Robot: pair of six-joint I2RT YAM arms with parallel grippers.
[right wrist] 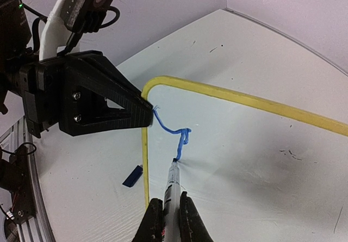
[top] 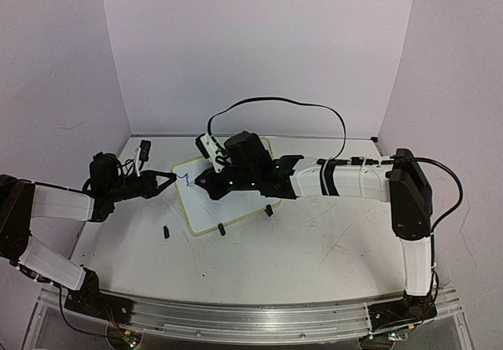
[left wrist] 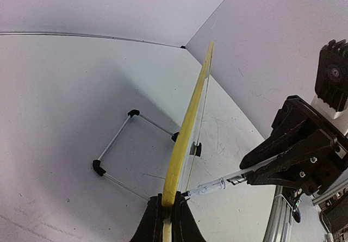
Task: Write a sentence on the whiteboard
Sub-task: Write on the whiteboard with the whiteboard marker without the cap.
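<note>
Left jaws: clenched on the frame of the small white whiteboard with a pale yellow-green rim (top: 206, 210), at its upper left corner, bracing it.
Whiteboard: tilted, mid-way across the white desk (top: 314, 244), propped on a thin wire stand with black feet (left wrist: 117, 144) on the side of the whiteboard away from the pen.
Blue mark: one short blue squiggle (right wrist: 175, 131) just inside the whiteboard's upper left corner. By my reading, the sentence is barely begun.
Pen: a slim, clear-barrelled marker with a dark tip (right wrist: 172, 179), its tip touching the whiteboard at the squiggle's lower end.
Loose piece: a small blue bit (right wrist: 132, 175) on the desk just outside the whiteboard's left rim, possibly the cap.
Right jaws: grasping the marker's barrel, over the whiteboard's left part.
Step in hand: forming the first letters.
Doing it well: use light, even pressure, since a propped whiteboard can rock or slide. The left grip must be firm. Work rightward from the whiteboard's corner along a level line, lift the tip between letters, and avoid the left jaws.
</note>
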